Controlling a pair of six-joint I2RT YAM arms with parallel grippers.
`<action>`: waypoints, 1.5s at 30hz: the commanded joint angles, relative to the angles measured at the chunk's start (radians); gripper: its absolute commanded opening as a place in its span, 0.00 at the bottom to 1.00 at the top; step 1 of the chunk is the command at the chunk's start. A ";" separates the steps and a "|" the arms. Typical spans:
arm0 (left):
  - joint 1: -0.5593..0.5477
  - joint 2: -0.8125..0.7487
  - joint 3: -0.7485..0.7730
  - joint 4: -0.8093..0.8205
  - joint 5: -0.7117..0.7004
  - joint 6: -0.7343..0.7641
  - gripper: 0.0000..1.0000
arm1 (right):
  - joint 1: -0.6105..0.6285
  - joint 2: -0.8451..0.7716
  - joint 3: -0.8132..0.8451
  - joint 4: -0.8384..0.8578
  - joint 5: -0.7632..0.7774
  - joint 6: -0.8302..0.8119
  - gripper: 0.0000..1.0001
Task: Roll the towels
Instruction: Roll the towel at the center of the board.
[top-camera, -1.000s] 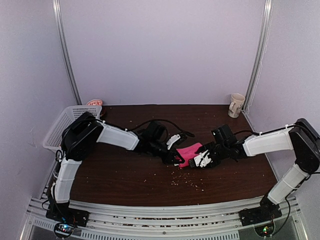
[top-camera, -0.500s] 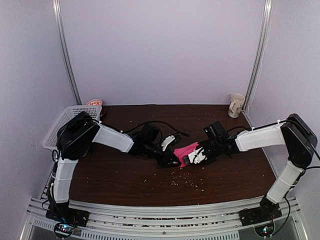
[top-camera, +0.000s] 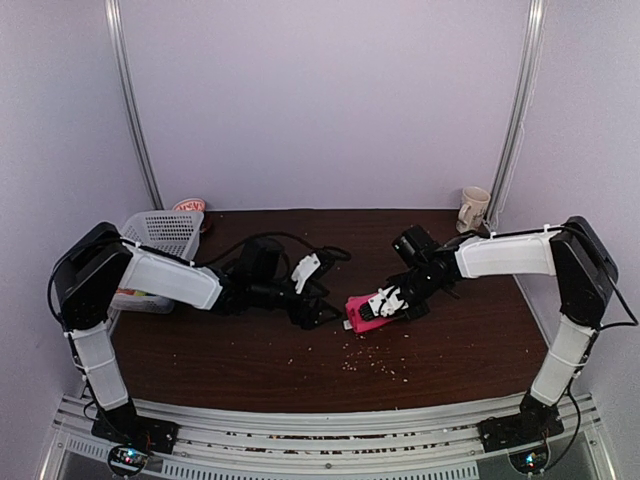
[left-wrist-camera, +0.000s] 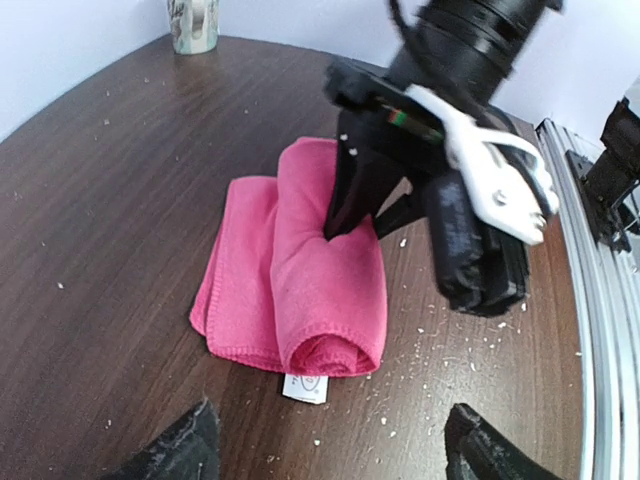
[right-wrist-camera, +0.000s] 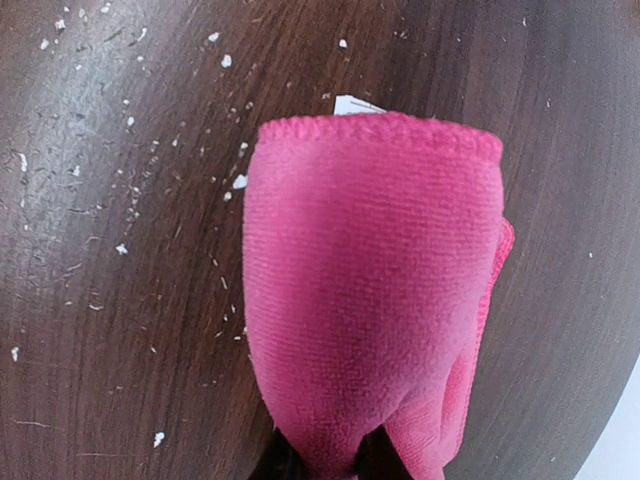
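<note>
A bright pink towel lies mid-table, partly rolled into a loose tube with a flat flap beside it. Its small white tag pokes out at the near end. My right gripper is shut on the roll's far end, and in the left wrist view its black fingers press into the cloth. From the right wrist the towel takes up the middle of the frame, pinched at the bottom. My left gripper stands open just left of the towel, not touching it. Its fingertips show at the frame's lower corners.
A white lattice basket stands at the table's back left, with a red-and-white object behind it. A cream mug stands at the back right. Pale crumbs are scattered in front of the towel. A metal rail runs along the near edge.
My left gripper has opened, let go of the towel and drawn back to the left. My right gripper has shut on the towel's far end and shifted left with it.
</note>
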 joint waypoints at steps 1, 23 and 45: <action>-0.063 -0.046 -0.079 0.150 -0.123 0.156 0.80 | 0.005 0.065 0.105 -0.268 -0.081 0.004 0.12; -0.207 0.050 0.028 0.121 -0.342 -0.015 0.98 | 0.010 0.081 0.158 -0.468 -0.083 -0.116 0.12; -0.030 0.362 0.422 -0.153 0.310 -0.258 0.98 | 0.011 0.025 0.076 -0.375 -0.016 -0.177 0.13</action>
